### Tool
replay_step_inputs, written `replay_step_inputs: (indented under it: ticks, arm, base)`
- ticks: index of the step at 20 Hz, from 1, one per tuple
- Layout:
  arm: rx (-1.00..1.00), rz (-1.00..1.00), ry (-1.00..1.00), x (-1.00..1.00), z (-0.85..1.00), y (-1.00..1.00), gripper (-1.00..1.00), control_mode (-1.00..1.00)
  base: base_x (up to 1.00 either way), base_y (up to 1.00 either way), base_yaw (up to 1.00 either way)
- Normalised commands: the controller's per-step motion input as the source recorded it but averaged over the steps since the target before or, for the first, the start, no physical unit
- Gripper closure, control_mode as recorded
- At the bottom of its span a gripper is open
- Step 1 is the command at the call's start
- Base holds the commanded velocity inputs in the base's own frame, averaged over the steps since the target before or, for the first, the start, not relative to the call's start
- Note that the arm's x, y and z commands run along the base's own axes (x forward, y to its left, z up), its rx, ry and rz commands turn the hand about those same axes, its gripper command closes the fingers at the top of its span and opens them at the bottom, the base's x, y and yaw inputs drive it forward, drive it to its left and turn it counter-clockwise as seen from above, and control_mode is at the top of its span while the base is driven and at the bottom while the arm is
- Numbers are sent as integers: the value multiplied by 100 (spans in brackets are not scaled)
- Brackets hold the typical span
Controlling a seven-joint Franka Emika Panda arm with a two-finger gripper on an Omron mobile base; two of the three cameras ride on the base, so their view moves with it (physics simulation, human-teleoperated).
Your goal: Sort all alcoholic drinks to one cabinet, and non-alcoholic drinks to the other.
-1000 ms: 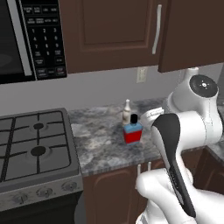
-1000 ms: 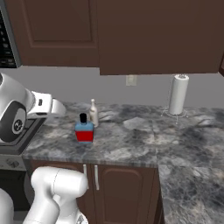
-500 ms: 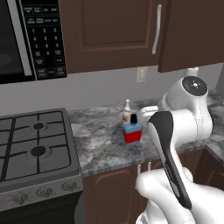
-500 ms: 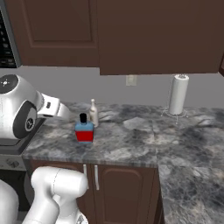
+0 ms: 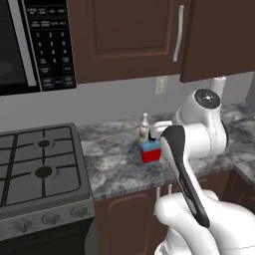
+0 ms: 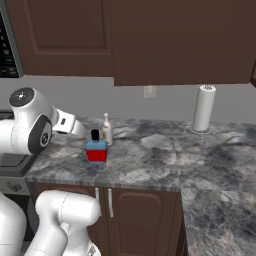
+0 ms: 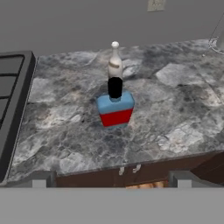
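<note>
Two alcoholic drinks stand together on the grey stone counter (image 7: 183,109). The squat blue bottle (image 7: 115,109) (image 5: 150,152) (image 6: 96,149) has a red label and a black cap. The slim pale bottle (image 7: 115,63) (image 5: 144,128) (image 6: 107,129) with a white cap stands just behind it. My gripper (image 7: 110,183) hovers short of the counter's front edge, facing the blue bottle, open, its fingertips (image 7: 39,181) wide apart with nothing between them. Above the bottles hangs the dark brown wall cabinet (image 5: 124,35), door closed, with a silver bar handle (image 5: 177,35). The non-alcoholic drinks are out of view.
A gas stove (image 5: 35,164) borders the counter on the left, under a microwave (image 5: 30,45). A paper towel roll (image 6: 203,107) stands at the back right. A second dark wall cabinet (image 5: 219,35) hangs to the right. Low cabinets (image 6: 140,215) sit under the counter.
The arm has swung a little toward the bottles, bringing the hand closer to the blue one. The bottles have not moved, and the gripper has stayed open.
</note>
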Motion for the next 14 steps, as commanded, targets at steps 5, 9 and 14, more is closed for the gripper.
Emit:
replay_step_inputs:
  ticks: [5, 9, 14]
  arm:
    - [0, -3, 0, 28, -22, 0, -100, -100]
    - [0, -1, 2, 24, -18, 0, -100, -100]
    - [0, 0, 2, 21, -13, 0, -100, -100]
  base:
    - [0, 0, 0]
    - [0, 0, 0]
    - [0, 0, 0]
